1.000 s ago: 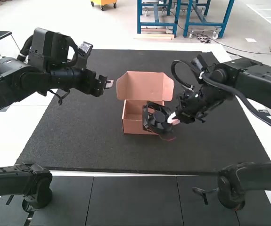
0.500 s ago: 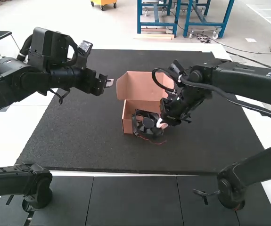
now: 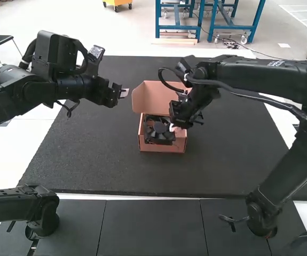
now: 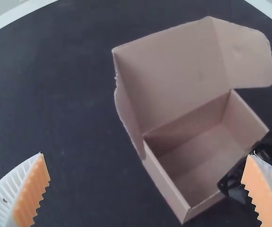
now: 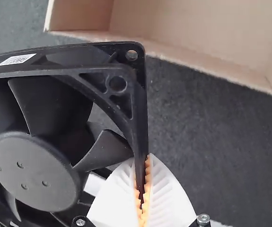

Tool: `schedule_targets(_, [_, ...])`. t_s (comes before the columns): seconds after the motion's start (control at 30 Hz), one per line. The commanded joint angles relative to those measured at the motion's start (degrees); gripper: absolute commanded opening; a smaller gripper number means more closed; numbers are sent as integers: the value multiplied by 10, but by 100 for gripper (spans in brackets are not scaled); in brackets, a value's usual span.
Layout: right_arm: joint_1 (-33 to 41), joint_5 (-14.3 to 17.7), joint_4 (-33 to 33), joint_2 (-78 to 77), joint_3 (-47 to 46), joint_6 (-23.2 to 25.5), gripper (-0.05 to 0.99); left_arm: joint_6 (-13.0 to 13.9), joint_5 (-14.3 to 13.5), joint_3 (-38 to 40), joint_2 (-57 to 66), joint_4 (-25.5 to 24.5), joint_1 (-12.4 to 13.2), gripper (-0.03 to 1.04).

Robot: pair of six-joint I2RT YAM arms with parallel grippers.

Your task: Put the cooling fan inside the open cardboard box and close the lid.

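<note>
The open cardboard box (image 3: 161, 140) sits mid-mat with its lid (image 3: 157, 96) standing upright at the back. A black cooling fan (image 3: 158, 129) hangs tilted over the box's open top, and my right gripper (image 3: 178, 122) is shut on its right edge. In the right wrist view the ribbed fingers (image 5: 126, 198) pinch the fan's frame (image 5: 55, 142), with the box wall (image 5: 183, 28) beyond. My left gripper (image 3: 120, 94) hovers open to the left of the lid. The left wrist view looks down into the box (image 4: 197, 161) and at the lid (image 4: 188, 71) between the spread gripper (image 4: 144, 161).
A black mat (image 3: 89, 154) covers the table under the box, with white table edges (image 3: 4, 149) to either side. The right arm (image 3: 260, 74) reaches in from the right above the mat.
My right gripper has carried the fan from the box's front right corner to the left, over the open top. The left arm has stayed still.
</note>
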Motion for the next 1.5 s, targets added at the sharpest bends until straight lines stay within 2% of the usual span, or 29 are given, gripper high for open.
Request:
schedule_targets(0.0, [7,23,4,11,36,-14,-2,-3,-8,4,-3,5,5,96])
schedule_targets(0.53, [-14,76,32,87,91,-31,-2,-5,-8,4,-6,7,5,96])
schedule_targets(0.83, [-54,86,47,105,103,-39,-2,-8,-8,4,-10,4,6,96])
schedule_targets(1.13, [-54,87,53,123,114,-45,-2,-13,-8,4,-11,5,7,96])
schedule_targets(1.47, [-55,87,55,148,134,-53,-2,-12,-7,6,-10,5,33,96])
